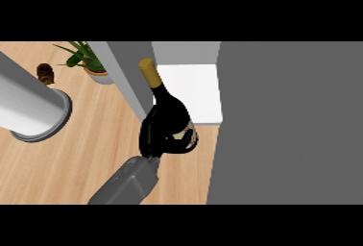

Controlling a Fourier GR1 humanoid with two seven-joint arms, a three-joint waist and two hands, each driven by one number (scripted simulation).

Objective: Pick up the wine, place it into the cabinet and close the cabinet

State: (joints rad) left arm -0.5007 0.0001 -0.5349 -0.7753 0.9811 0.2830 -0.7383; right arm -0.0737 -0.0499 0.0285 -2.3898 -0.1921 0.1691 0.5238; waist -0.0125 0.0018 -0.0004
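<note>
The grey cabinet door fills the right of the view and lies nearest the camera; it stands open. One forearm enters from the lower edge. Which arm it is cannot be told with certainty; it is taken here as the left. Its hand is curled round the lower body of the wine bottle and carries it, tilted, at the cabinet opening, neck pointing up and leaning left. Pick-up is judged complete. Placing the bottle, releasing it and closing the door remain. A plant and a grey cylinder stand on the floor.
</note>
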